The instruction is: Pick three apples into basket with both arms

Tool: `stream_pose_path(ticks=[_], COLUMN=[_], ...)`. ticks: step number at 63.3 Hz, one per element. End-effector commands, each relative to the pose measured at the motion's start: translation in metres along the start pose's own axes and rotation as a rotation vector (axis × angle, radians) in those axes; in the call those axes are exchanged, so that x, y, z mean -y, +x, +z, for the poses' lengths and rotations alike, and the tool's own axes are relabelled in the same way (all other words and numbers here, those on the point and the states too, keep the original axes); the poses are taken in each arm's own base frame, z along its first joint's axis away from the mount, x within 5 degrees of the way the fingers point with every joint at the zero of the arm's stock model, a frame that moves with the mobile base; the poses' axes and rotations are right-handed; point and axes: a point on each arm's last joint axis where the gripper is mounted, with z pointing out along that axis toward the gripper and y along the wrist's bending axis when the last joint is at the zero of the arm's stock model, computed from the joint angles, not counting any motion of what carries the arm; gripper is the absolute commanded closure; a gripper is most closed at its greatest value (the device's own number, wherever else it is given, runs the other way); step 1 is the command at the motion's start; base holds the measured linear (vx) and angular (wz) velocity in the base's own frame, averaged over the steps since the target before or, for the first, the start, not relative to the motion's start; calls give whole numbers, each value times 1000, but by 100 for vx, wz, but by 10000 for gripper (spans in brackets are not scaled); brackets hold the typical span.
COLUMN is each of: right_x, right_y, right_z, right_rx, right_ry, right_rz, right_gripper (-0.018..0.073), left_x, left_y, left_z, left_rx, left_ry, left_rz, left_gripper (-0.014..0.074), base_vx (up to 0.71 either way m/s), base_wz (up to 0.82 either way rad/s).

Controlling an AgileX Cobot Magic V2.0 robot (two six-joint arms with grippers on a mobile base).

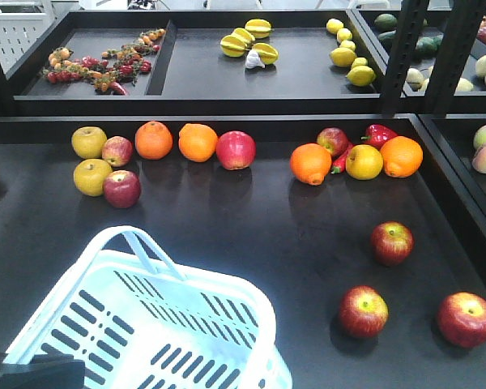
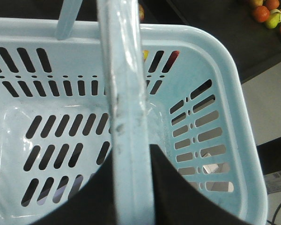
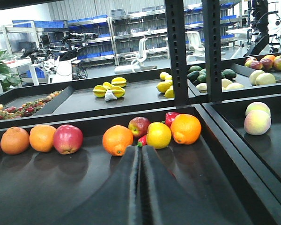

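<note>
Three dark red apples with yellow patches lie on the black shelf at the front right: one (image 1: 391,242), one (image 1: 363,311) and one (image 1: 466,319). The pale blue basket (image 1: 251,308) stands at the front left, nothing inside it. In the left wrist view my left gripper (image 2: 133,150) is shut on the basket's handle (image 2: 126,93), above the slotted bottom and rim (image 2: 225,61). My right gripper (image 3: 140,147) is shut with nothing in it, low over the shelf and pointing at the back row of fruit. One of the three apples is partly in the right wrist view, mostly hidden behind the gripper's fingers.
Along the back edge lie oranges (image 1: 153,139) (image 1: 310,163), yellow apples (image 1: 89,142), more red apples (image 1: 236,150) and a red pepper (image 1: 378,134). A black upright post (image 1: 405,57) and raised shelf walls (image 1: 454,203) border the right side.
</note>
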Motion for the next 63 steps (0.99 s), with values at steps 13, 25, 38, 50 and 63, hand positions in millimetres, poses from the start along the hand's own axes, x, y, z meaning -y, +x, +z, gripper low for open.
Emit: stream_pose_path(ticks=[13, 25, 38, 50, 63], right_x=[-1, -1, -1, -1, -1], right_y=[-3, -3, -3, -3, -3], right_z=[-1, -1, -1, -1, -1], right_rx=[70, 70, 70, 70, 70], right_ry=[-12, -12, -12, -12, -12], right_rz=[-16, -16, -16, -16, -16], right_gripper=[561, 561, 561, 561, 561], left_x=[7, 7, 7, 7, 7], left_y=[-14, -14, -14, -14, -14], left_z=[-6, -6, -6, -6, -6], left_rx=[98, 98, 98, 98, 98], left_ry=[33, 33, 33, 33, 33], left_rz=[-17, -17, -17, -17, -17], left_gripper=[603, 603, 603, 603, 603], base_vx=[7, 6, 4, 2, 0], base_wz=[-3, -2, -1, 0, 0])
